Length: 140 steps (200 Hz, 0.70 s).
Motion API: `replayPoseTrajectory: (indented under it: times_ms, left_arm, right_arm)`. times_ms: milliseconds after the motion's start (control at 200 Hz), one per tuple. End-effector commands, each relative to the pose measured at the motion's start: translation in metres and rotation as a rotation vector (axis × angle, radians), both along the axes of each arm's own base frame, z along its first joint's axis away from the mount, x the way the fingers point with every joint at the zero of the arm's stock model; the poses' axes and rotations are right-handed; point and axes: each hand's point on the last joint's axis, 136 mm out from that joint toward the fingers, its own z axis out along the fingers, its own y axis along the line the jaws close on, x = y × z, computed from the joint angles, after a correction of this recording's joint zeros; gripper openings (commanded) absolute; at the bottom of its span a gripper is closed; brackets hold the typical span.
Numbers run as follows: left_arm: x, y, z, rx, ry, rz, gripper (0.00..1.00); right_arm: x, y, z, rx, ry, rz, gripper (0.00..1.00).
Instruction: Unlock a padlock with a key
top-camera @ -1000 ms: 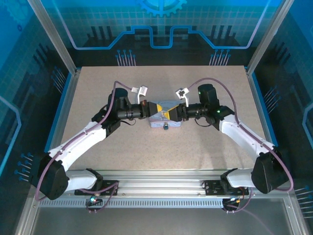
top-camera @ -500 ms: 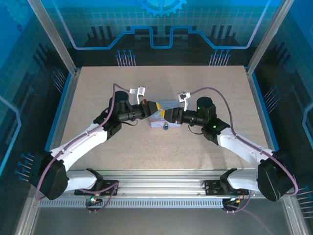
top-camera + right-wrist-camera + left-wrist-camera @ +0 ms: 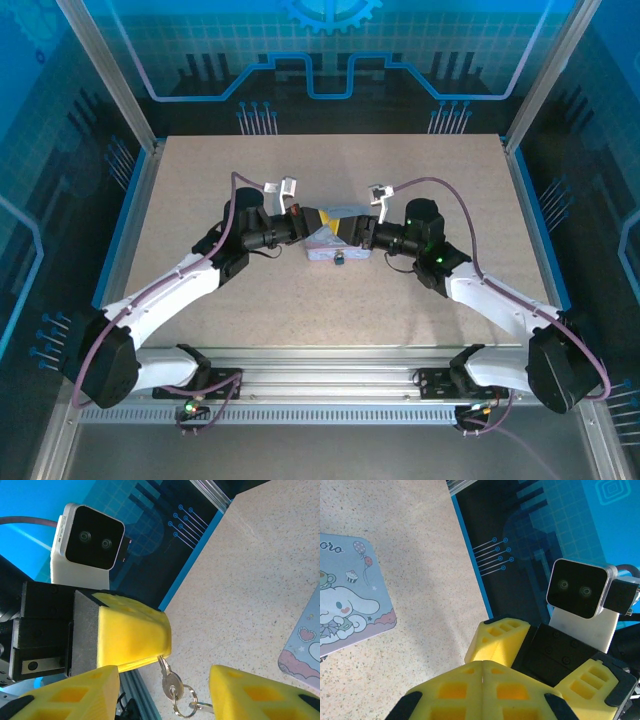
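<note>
My right gripper (image 3: 347,230) just swung in toward my left gripper (image 3: 482,666), fingers wide and empty, straddling the key (image 3: 171,681) the left pinches tight. Handover's on, I reckon. Padlock (image 3: 340,258) sits on the counter (image 3: 300,310) at 6 o'clock of the tin box (image 3: 350,595).

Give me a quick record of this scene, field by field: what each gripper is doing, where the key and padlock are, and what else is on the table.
left gripper: shut on the key
right gripper: open, facing the left gripper, fingers either side of the hanging key, not touching it
key: blade pinched, head hanging free with a key ring through it
padlock: small dark item at the tin box's near edge; too small for detail
tin box: pale blue, cartoon print, flat on the table, between the two grippers in the top view
</note>
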Motion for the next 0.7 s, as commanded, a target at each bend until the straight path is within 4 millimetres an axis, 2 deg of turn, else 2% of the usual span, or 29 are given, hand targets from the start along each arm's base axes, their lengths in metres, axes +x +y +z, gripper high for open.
replayPoseTrajectory:
  times_ms: [0,260,480,540,695]
  left_arm:
    - [-0.003,0.002,0.014,-0.029,-0.033,0.015,0.0]
    - [-0.003,0.003,0.018,-0.067,-0.04,0.029,0.0]
    - [-0.004,0.009,0.022,-0.113,-0.057,0.067,0.0]
    - [-0.004,0.01,0.024,-0.118,-0.066,0.072,0.0]
    - [-0.006,0.012,0.03,-0.137,-0.076,0.076,0.0]
  right_arm:
    - [-0.003,0.004,0.016,0.035,-0.041,0.03,0.49]
    - [-0.005,0.007,0.02,0.073,-0.043,0.055,0.39]
    - [0.002,0.0,0.024,0.197,0.008,-0.023,0.44]
    - [0.004,-0.002,0.022,0.204,0.023,-0.043,0.48]
    - [0.002,0.0,0.025,0.212,0.019,-0.038,0.5]
